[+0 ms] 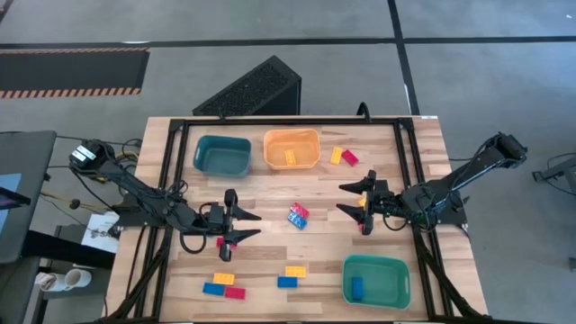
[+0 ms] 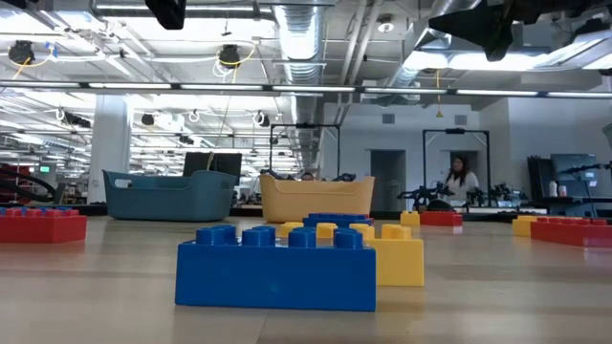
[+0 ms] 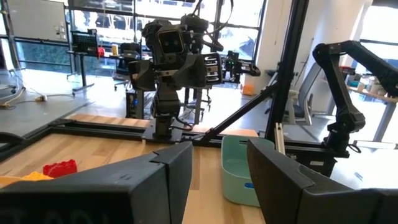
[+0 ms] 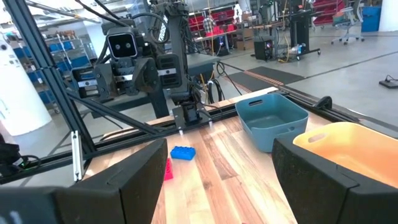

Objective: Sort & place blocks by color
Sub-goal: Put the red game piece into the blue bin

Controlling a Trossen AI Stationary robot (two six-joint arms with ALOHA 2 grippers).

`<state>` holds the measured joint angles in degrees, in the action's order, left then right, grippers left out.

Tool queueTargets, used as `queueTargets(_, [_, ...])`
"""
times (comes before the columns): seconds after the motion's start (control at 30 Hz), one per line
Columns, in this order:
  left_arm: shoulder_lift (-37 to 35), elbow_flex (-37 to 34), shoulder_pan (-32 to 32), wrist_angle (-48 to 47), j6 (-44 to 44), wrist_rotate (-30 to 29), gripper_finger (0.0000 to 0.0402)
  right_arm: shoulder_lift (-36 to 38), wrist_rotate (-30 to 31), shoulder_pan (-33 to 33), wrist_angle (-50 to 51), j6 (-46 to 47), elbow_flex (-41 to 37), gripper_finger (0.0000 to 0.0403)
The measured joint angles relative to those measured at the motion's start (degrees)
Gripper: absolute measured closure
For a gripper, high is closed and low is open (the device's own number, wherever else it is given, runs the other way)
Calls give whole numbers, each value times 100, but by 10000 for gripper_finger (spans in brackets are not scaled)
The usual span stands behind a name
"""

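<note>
Small studded blocks lie scattered on the wooden table. A red-and-blue pair (image 1: 298, 214) rests in the middle, between both grippers. A yellow and a red block (image 1: 342, 157) lie beside the orange bin, and several more (image 1: 223, 285) (image 1: 290, 275) sit near the near edge. One yellow block (image 1: 290, 157) lies in the orange bin and one blue block (image 1: 356, 288) in the green bin. My left gripper (image 1: 247, 224) (image 3: 219, 146) hovers partly closed left of the middle pair. My right gripper (image 1: 347, 198) (image 4: 219, 146) hovers open to its right, facing the blue block (image 4: 183, 152).
A teal bin (image 1: 223, 155) and an orange bin (image 1: 292, 148) stand at the far edge, and a green bin (image 1: 375, 279) at the near right. A black frame (image 1: 171, 180) borders the table. In the low view, a blue block (image 2: 277, 263) sits close, and a person (image 2: 459, 177) is far behind.
</note>
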<state>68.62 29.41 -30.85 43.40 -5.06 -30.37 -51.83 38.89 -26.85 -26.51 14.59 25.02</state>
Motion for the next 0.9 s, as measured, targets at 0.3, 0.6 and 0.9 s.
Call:
queueTargets(0.3, [0, 0, 5, 1, -2, 0, 260, 0, 0, 22, 60, 250, 4, 92])
queueTargets(0.6, [0, 0, 7, 1, -49, 35, 260, 68, -203, 355, 1661, 1032, 478, 92])
queueTargets(0.9, [0, 0, 7, 2, -70, 84, 260, -70, -379, 848, 5786, 2462, 1829, 92])
